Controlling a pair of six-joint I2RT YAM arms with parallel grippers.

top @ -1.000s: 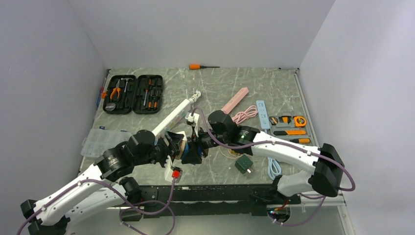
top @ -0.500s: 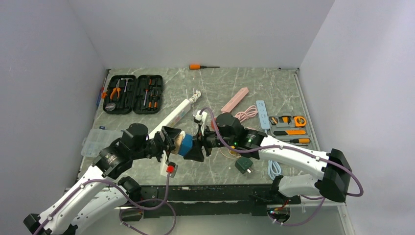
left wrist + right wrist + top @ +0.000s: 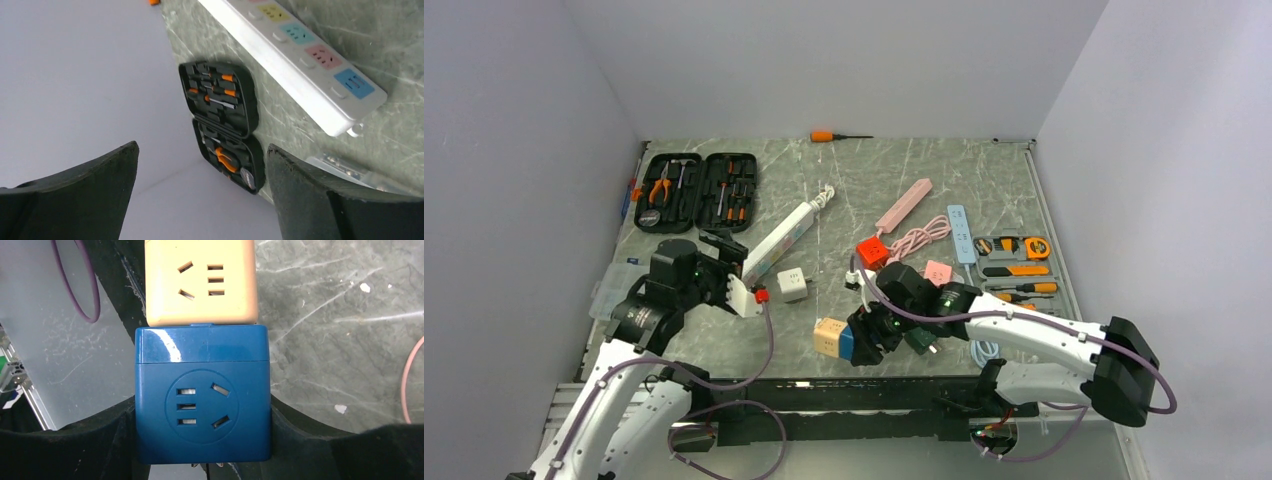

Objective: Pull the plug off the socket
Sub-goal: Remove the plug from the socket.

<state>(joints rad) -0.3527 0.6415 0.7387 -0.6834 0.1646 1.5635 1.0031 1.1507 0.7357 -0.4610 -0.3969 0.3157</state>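
The left hand has let go and withdrawn leftward, wide and empty. The right hand alone grips the blue cube at the worktop's near edge. The beige cube remains attached, so separation appears incomplete.

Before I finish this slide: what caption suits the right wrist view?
Right gripper shut on a blue cube socket, a cream cube socket touching its far end.
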